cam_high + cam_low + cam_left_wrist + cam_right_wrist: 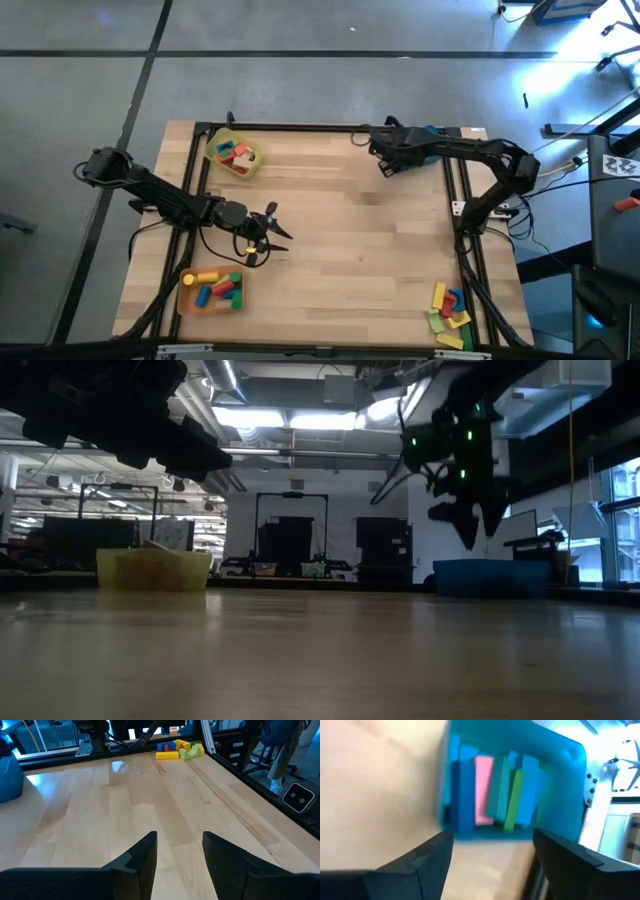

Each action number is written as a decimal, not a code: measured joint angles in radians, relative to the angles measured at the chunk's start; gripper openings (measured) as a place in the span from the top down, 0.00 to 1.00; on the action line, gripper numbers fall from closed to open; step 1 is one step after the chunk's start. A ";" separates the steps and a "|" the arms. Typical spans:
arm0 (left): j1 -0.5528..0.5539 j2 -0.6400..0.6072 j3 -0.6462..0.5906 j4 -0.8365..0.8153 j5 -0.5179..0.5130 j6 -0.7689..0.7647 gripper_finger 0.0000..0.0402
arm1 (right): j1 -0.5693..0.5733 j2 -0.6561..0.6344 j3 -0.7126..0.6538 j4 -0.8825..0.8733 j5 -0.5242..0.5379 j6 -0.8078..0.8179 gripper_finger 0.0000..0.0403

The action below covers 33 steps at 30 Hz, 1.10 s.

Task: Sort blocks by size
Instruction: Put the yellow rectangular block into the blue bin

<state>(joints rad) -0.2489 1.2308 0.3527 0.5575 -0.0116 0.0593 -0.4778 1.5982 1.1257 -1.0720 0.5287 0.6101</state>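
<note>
The blocks lie in several places. Red, green and pink ones fill a yellow tray at the far left, and yellow, red, blue and green ones fill an orange tray at the near left. A loose heap rests on the table at the near right. Blue, pink and green blocks stand on end in a blue tray at the far right. My right gripper hangs open above the table just short of that tray, empty. My left gripper is open and empty over the table's left middle.
A black frame rail runs along the table's far edge and down both sides. Bare wood spreads across the middle between the trays. In the low view the blue tray sits below the right gripper.
</note>
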 joint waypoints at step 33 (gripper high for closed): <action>-0.015 0.000 0.000 0.012 0.000 0.007 0.64 | 1.117 0.004 0.226 -0.306 -0.420 0.994 0.42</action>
<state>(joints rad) -0.2638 1.2308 0.3527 0.5692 -0.0113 0.0660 0.6392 1.6020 1.3518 -1.3781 0.1088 1.6045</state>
